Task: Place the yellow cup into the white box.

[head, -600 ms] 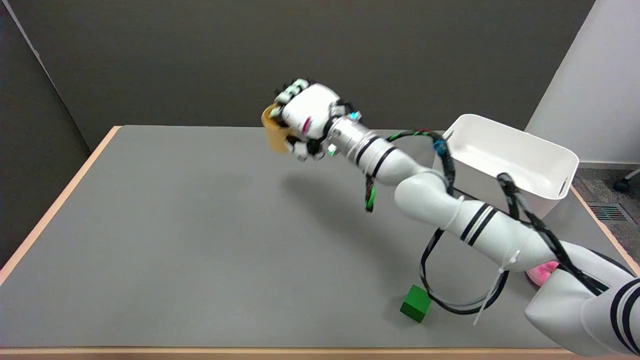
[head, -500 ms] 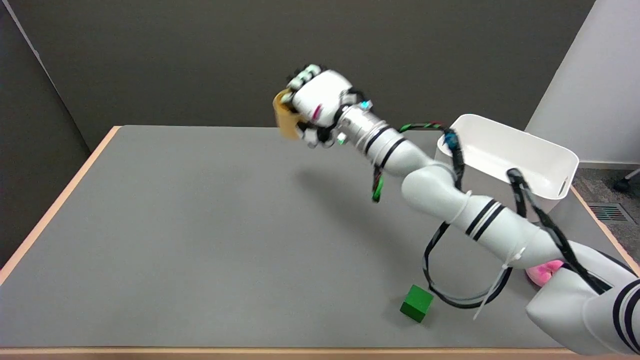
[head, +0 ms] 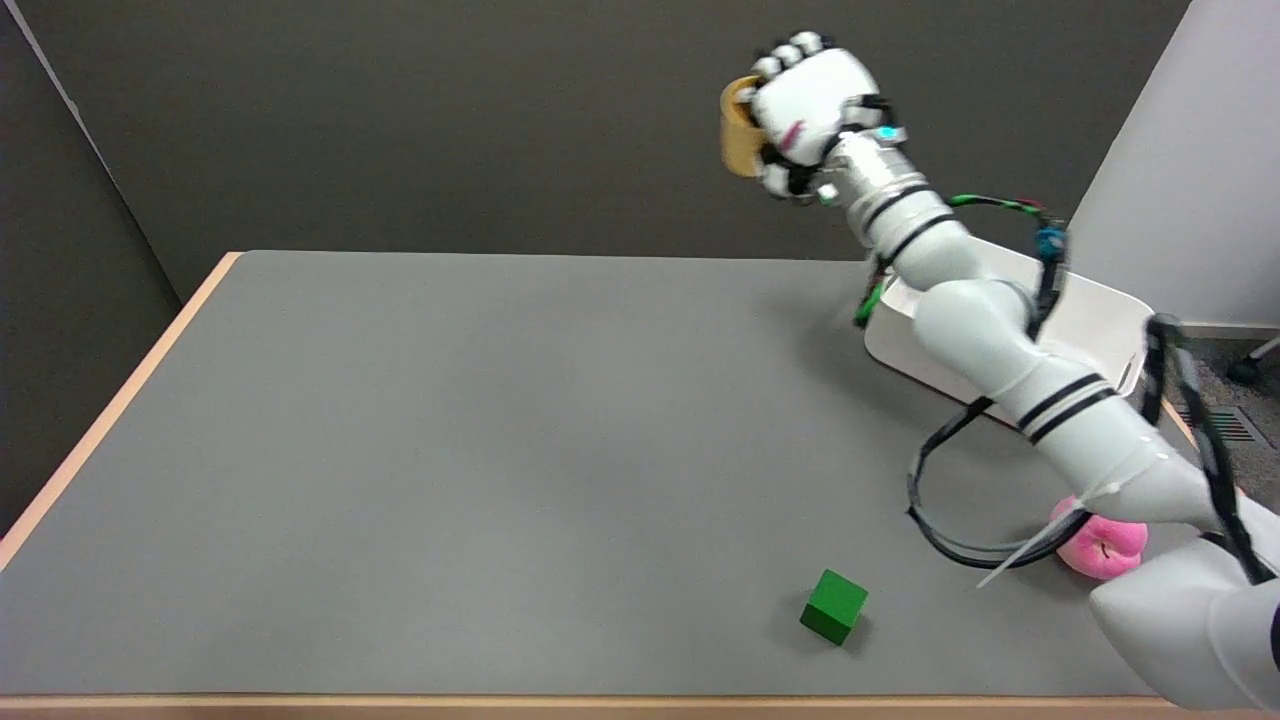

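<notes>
My right hand (head: 808,110) is raised high above the far side of the table and grips the yellow cup (head: 738,132), which sticks out on the hand's left with its opening tilted up and to the left. The white box (head: 1100,320) stands at the table's back right, below and to the right of the hand. My forearm crosses in front of the box and hides much of it.
A green cube (head: 834,606) lies near the front edge. A pink, peach-like object (head: 1100,545) sits at the front right, partly behind my arm. Black cables loop beneath the arm. The grey table (head: 450,450) has a light wooden rim.
The hand has carried the cup up and to the right, from above the table's back middle to near the box. The arm now covers more of the box.
</notes>
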